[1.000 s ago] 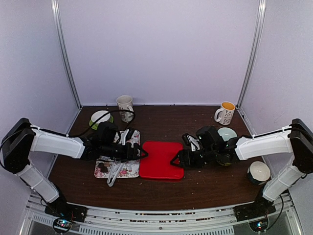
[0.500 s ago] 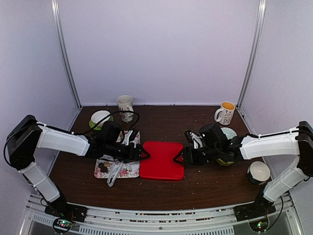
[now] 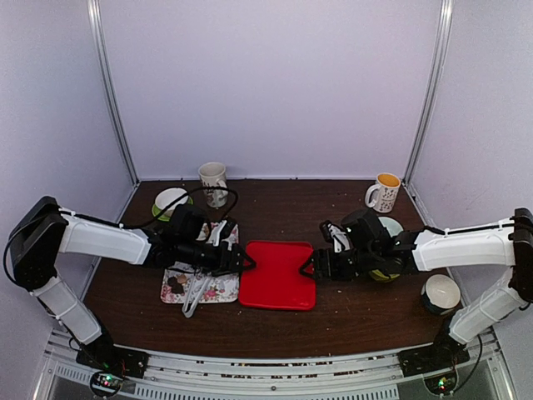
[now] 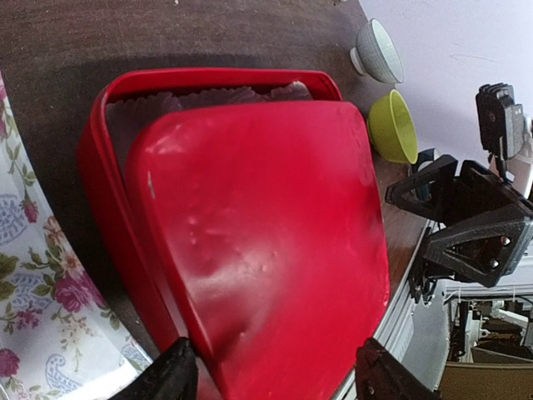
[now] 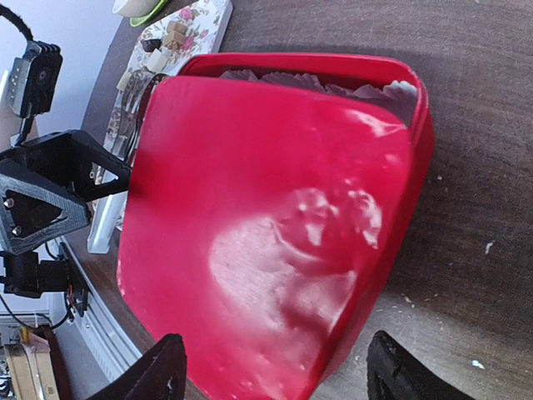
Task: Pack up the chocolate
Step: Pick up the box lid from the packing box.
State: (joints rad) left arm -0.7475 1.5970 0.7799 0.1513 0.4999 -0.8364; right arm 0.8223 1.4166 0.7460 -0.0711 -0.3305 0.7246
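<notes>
1. Top external: the red box (image 3: 250,293) sits mid-table with the red lid (image 3: 276,275) on top. An arm reaches in from each side.
2. The left gripper (image 3: 244,262) is at the box's left edge and the right gripper (image 3: 310,267) at its right edge.
3. Left wrist: the jaws are spread wide, with the lid's (image 4: 266,233) near end between the fingertips. It is hard to say whether they touch it.
4. Right wrist: the jaws are spread wide and straddle the lid's (image 5: 266,233) near corner. Bare table shows between one finger and the lid, so there is no grip.
5. The lid sits askew. A strip of the box (image 4: 104,158) stays uncovered along its far side, with crumpled paper lining (image 5: 333,85) showing there.
6. The chocolate (image 3: 176,282) is on the floral tray (image 3: 218,288) left of the box, as dark and tan pieces, also seen at (image 5: 162,37). The tongs (image 3: 194,298) lie on the same tray.
7. Versus a second ago, the right gripper has barely moved and is still at the box's right edge, and that arm's pose looks about the same. The left arm has shifted slightly. The box has barely moved, and the chocolate has stayed on the tray.
</notes>
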